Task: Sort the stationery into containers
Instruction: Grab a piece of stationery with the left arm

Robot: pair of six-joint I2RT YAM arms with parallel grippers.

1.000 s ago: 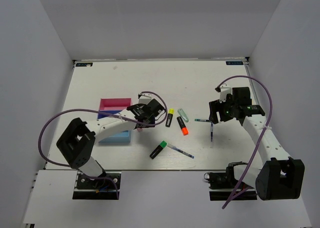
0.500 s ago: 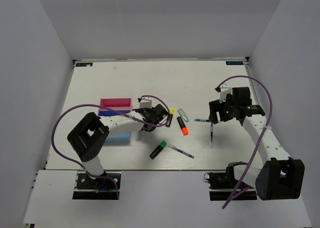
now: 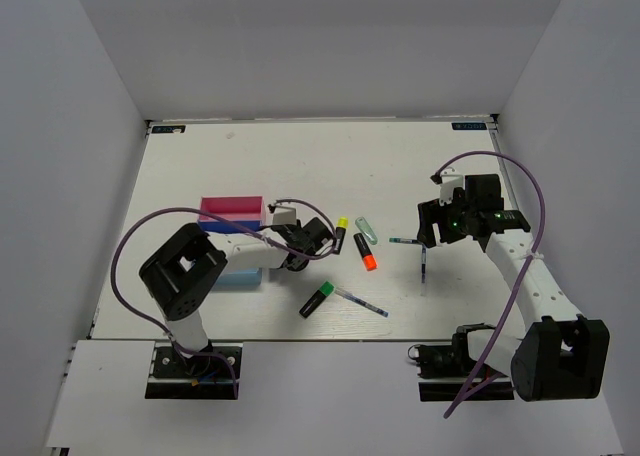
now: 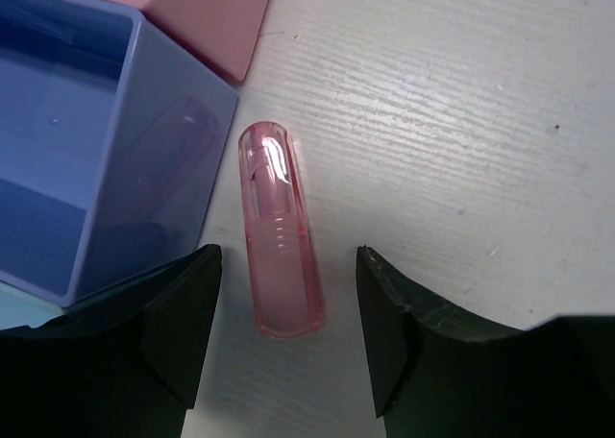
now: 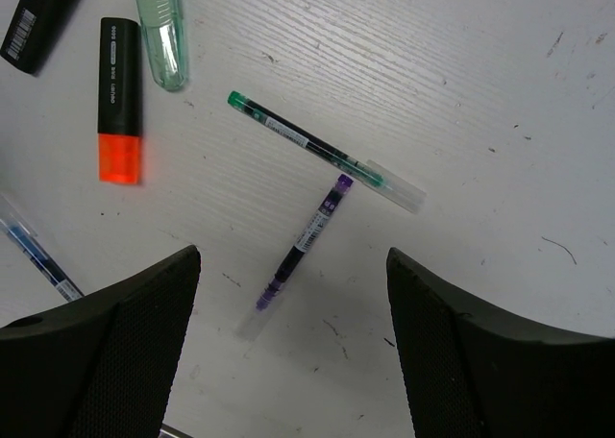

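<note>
A small pink piece (image 4: 279, 231) lies flat on the table, right beside the blue tray (image 4: 173, 198). My left gripper (image 4: 288, 332) is open, with a finger on each side of the piece's near end and not touching it. The magenta tray (image 4: 216, 20) adjoins the blue one. In the top view my left gripper (image 3: 300, 244) is at the trays' right edge (image 3: 231, 208). My right gripper (image 5: 293, 361) is open and empty above a purple pen (image 5: 307, 241) and a green pen (image 5: 322, 150).
An orange-capped highlighter (image 3: 364, 251), a yellow-capped highlighter (image 3: 339, 235) and a pale teal marker (image 3: 366, 230) lie mid-table. A green-capped highlighter (image 3: 317, 299) and a blue pen (image 3: 360, 301) lie nearer the front. The light blue tray (image 3: 240, 273) is the nearest one.
My left gripper has shifted a little toward the front, down beside the trays. The right arm has not moved.
</note>
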